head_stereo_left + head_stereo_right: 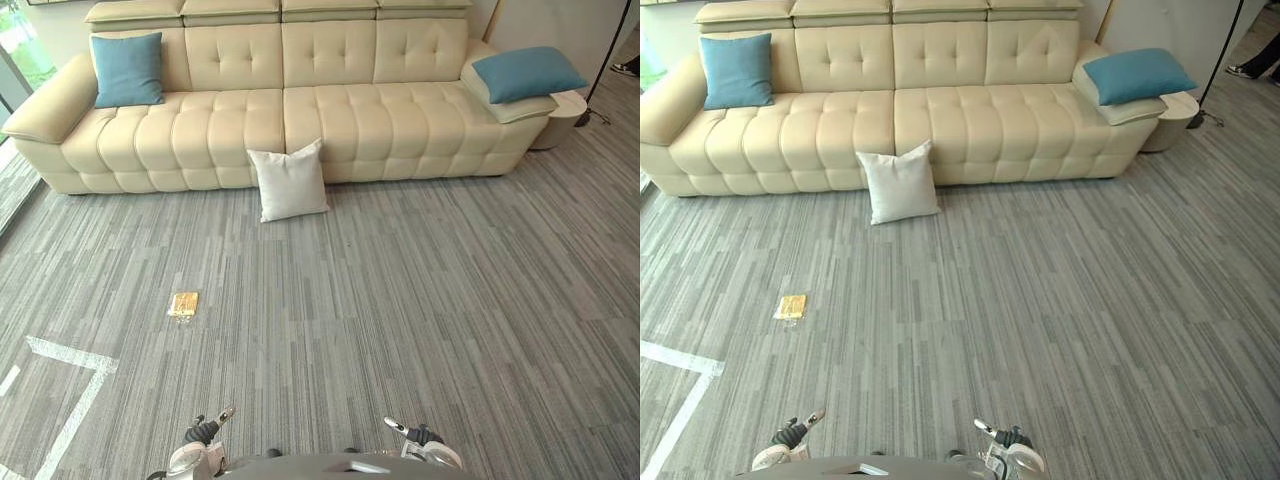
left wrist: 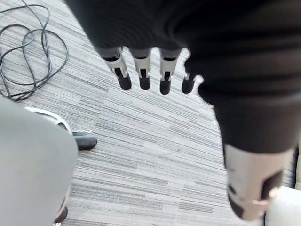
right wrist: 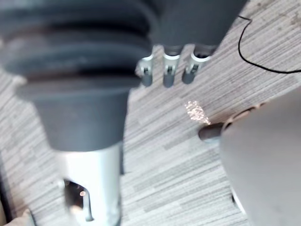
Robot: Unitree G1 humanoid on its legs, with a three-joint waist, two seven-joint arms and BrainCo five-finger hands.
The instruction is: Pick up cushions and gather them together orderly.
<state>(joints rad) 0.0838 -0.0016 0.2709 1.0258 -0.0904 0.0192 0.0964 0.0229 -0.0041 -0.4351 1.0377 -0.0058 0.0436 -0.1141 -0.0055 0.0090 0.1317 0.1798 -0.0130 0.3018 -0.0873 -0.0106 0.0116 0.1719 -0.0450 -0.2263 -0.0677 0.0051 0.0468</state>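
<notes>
Approach stage: left hand (image 2: 143, 70) and right hand (image 3: 168, 70) hang empty, fingers loose. White cushion (image 1: 289, 181) leans against the sofa (image 1: 200, 130) front; blue cushion (image 1: 128, 69) at its left end, second blue cushion (image 1: 527, 72) on its right arm. Next: walk in, reach low.

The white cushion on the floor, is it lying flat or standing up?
Standing up, tilted back. The white cushion has its lower edge on the carpet and its top leans against the front of the sofa.
</notes>
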